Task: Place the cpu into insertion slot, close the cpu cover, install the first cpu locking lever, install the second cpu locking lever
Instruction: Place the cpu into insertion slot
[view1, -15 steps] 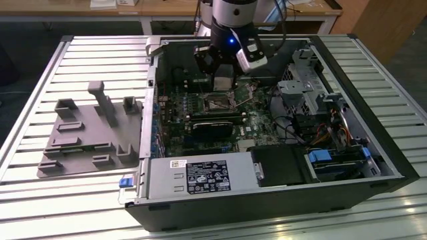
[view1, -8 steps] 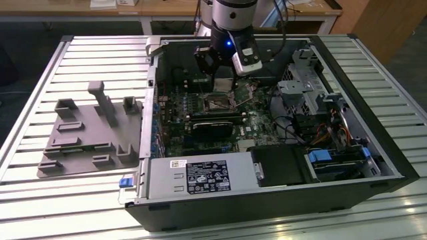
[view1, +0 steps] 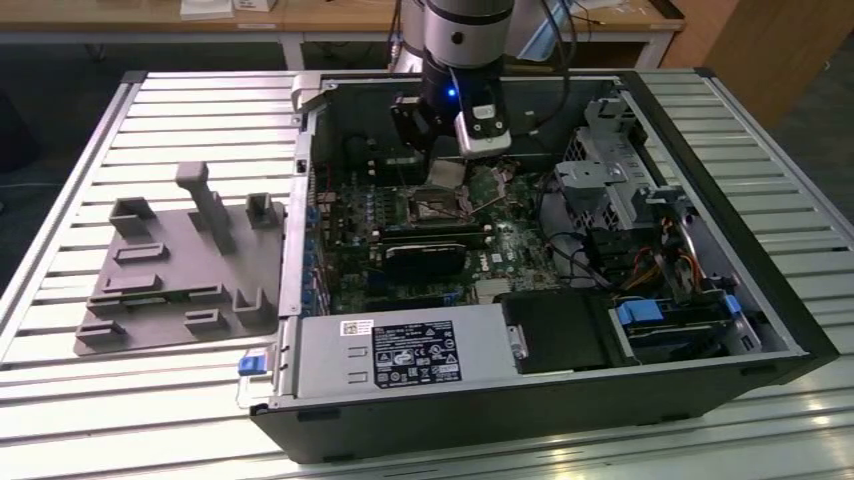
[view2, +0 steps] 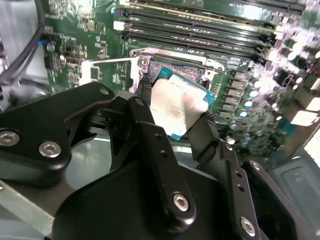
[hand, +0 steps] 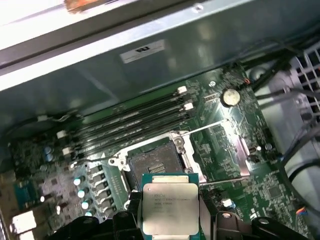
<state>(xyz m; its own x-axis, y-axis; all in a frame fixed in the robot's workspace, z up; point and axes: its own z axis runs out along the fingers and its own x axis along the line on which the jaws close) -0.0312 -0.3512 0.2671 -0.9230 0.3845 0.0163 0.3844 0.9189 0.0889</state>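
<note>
Second wrist view: end effector (view2: 176, 111) pinches cpu (view2: 175, 100) near insertion slot (view2: 171, 55).

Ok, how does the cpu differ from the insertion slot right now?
The cpu has a pale silvery metal top; the insertion slot is a dark recess with a silver rim. The cpu is gripped in the claw, off the green circuit board; the insertion slot sits fixed on it, empty. Both are square and look alike in footprint.

1. In the exterior view, a tray (view1: 160, 290) lies on the table (view1: 200, 100) at nine o'clock of the computer case (view1: 561, 400).
2. Inside the case, the gripper (view1: 447, 180) holds the chip (view1: 446, 175) at the socket's (view1: 439, 208) twelve o'clock.
3. The power box (view1: 400, 355) lies at the socket's six o'clock.
</note>
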